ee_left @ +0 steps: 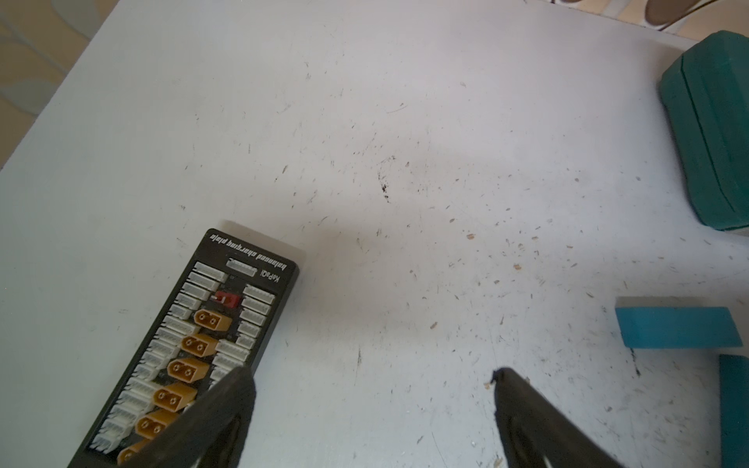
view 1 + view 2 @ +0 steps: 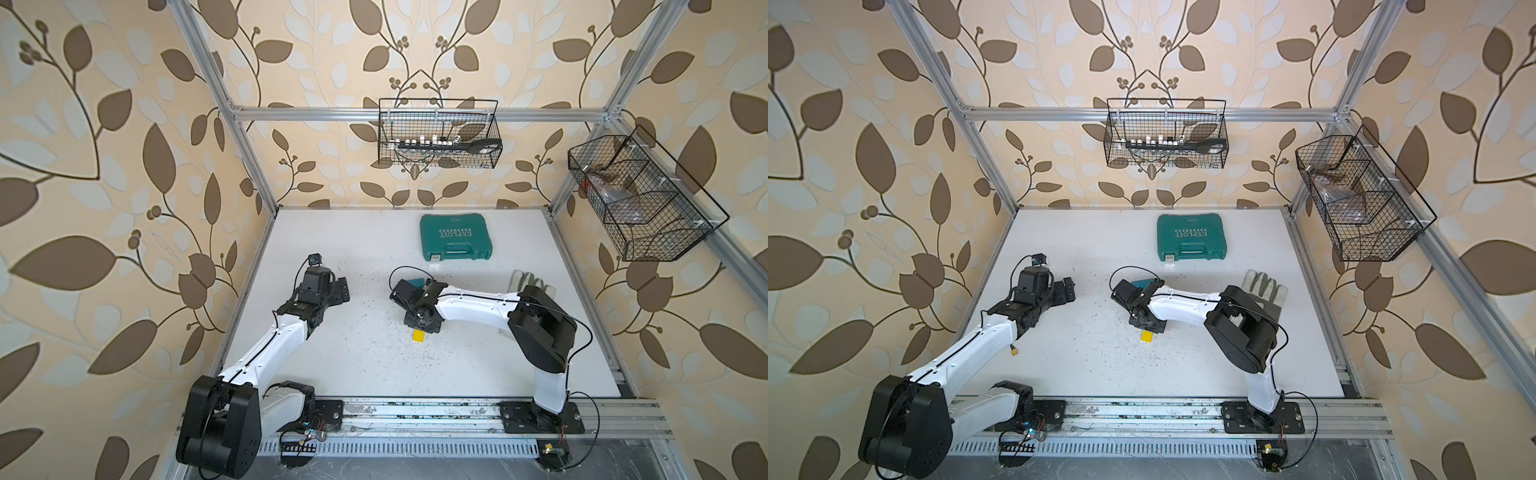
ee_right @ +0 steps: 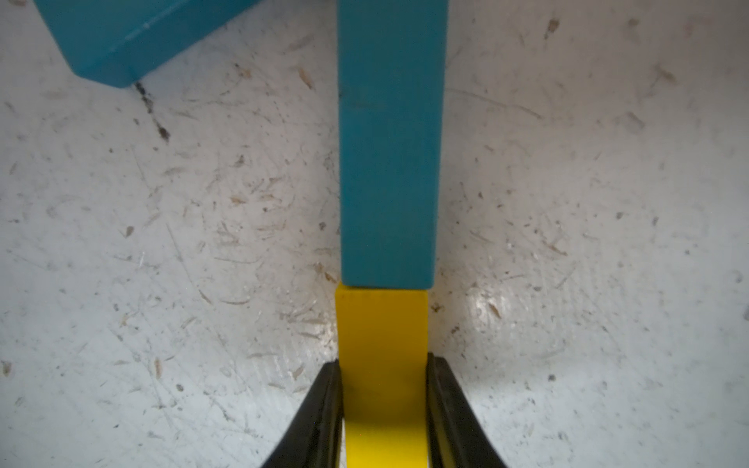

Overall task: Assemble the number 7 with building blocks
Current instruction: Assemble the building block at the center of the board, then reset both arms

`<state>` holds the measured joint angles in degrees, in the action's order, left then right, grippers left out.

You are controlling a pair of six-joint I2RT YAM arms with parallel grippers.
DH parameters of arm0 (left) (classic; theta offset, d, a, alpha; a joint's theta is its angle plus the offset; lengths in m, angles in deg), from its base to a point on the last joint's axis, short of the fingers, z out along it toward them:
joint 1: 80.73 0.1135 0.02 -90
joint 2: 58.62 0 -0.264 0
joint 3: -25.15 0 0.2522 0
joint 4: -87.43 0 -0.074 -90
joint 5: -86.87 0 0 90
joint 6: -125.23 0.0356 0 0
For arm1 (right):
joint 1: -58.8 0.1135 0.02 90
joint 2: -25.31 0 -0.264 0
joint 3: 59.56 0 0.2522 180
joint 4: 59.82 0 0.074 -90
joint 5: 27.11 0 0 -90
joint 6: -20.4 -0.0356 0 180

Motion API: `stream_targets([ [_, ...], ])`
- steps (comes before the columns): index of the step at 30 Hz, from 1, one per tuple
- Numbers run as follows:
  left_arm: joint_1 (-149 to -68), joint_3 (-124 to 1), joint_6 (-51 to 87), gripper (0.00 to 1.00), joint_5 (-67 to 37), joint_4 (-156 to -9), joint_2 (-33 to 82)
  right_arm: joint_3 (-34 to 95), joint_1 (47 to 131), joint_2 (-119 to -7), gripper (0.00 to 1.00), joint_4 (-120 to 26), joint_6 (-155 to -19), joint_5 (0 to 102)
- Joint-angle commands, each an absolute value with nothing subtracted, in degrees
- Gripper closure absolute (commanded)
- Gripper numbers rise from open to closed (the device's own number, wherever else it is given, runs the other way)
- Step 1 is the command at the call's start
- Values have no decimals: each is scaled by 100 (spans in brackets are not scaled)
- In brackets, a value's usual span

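**Fingers of right gripper [image 3: 383, 360] laid against yellow bar [image 3: 383, 316]**

In both top views the bar [image 2: 419, 336] [image 2: 1146, 336] is seen under the right wrist, well apart from the left gripper [image 2: 343, 286]. In the left wrist view the left fingers [image 1: 227, 401] are spread, empty. In the right wrist view the bar's long sides are closely flanked; pinch or release cannot be told. Its long axis is run straight ahead, end butted to the teal stem bar [image 3: 389, 142].

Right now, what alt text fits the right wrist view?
The right gripper straddles a yellow block lying flat on the scuffed white table; whether it grips is unclear. The yellow block's far end butts against a teal block in line with it, and a second teal block lies angled nearby.
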<state>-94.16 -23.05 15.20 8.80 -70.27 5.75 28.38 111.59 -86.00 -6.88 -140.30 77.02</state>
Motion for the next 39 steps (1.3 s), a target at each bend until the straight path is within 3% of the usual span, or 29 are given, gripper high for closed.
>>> stream_targets([
  [1,-9356,-2275,1463,6,944,-7090,439,2849,11138,-8859,63,-637,-14068,7611],
  [13,-9356,-2280,1466,6,935,-7090,439,2395,11185,-8386,41,-799,-14062,7594],
  [19,-9356,-2274,1465,6,935,-7090,439,2390,11663,-7742,1,-816,-13475,7812],
  [23,-9356,-2263,1463,5,951,-7090,426,2459,11992,-6926,1,-678,-12959,8306],
  [26,-9340,-2221,1482,2,1031,-7116,341,2065,11869,-5844,0,-1124,-11820,8388],
  [30,-9286,-2152,1735,1,1600,-7281,90,1306,10582,-3988,1,-1474,-10091,7961],
  [34,-9086,-1599,2869,1,1888,-8902,123,35,8576,-2614,1,-2778,-7959,7946],
  [39,-7888,-1677,2787,1,470,-9678,1435,-1334,6425,-2967,1,-4889,-7391,6675],
])
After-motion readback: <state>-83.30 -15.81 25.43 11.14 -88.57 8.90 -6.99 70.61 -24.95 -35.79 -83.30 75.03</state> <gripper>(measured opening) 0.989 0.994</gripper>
